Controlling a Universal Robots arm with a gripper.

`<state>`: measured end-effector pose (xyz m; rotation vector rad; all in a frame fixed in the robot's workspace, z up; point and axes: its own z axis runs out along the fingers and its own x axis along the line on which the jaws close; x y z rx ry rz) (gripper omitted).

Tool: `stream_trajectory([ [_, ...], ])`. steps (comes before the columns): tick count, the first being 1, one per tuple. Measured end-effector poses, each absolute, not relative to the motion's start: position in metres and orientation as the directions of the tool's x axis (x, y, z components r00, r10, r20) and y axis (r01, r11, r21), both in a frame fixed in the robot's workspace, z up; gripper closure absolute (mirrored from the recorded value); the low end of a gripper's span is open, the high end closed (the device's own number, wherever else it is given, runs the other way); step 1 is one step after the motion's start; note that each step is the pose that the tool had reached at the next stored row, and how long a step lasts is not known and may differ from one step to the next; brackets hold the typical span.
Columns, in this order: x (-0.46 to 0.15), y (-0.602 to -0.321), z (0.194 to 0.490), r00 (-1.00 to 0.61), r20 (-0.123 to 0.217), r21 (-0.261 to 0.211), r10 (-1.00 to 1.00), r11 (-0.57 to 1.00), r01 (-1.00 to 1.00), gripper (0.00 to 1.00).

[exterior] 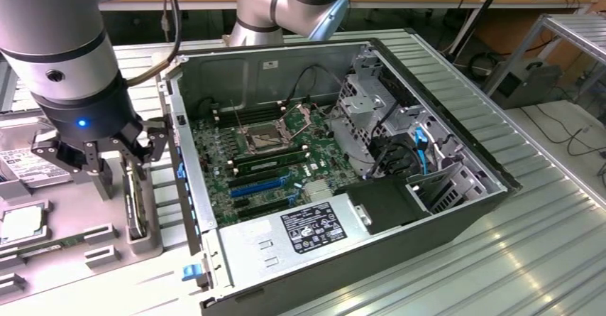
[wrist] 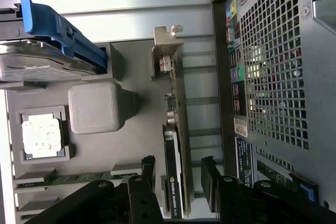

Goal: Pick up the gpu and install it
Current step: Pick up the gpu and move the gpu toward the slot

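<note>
Fingers (wrist: 148, 174) of the gripper (wrist: 177, 161) spread wide and empty, one on either side of the gpu (wrist: 173, 150), a gap showing at each face. From the exterior view's left: hard drive (exterior: 24, 163); grey parts tray (exterior: 67, 259); gpu standing on edge in a tray slot, directly under the gripper; open computer case (exterior: 455, 153) just beside the tray. Long axis of the card running along the gap between the fingers, flat faces toward them, silver end bracket (wrist: 167, 51) at the far end. Not yet lifted or installed.
</note>
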<state>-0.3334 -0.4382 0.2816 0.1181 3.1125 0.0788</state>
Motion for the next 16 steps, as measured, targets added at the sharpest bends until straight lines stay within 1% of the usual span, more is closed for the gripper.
stream_trajectory([
  [16, -0.333, -0.438, 0.265, -0.997, -0.024, 0.052, 0.076, 0.996, 0.075, 0.52],
])
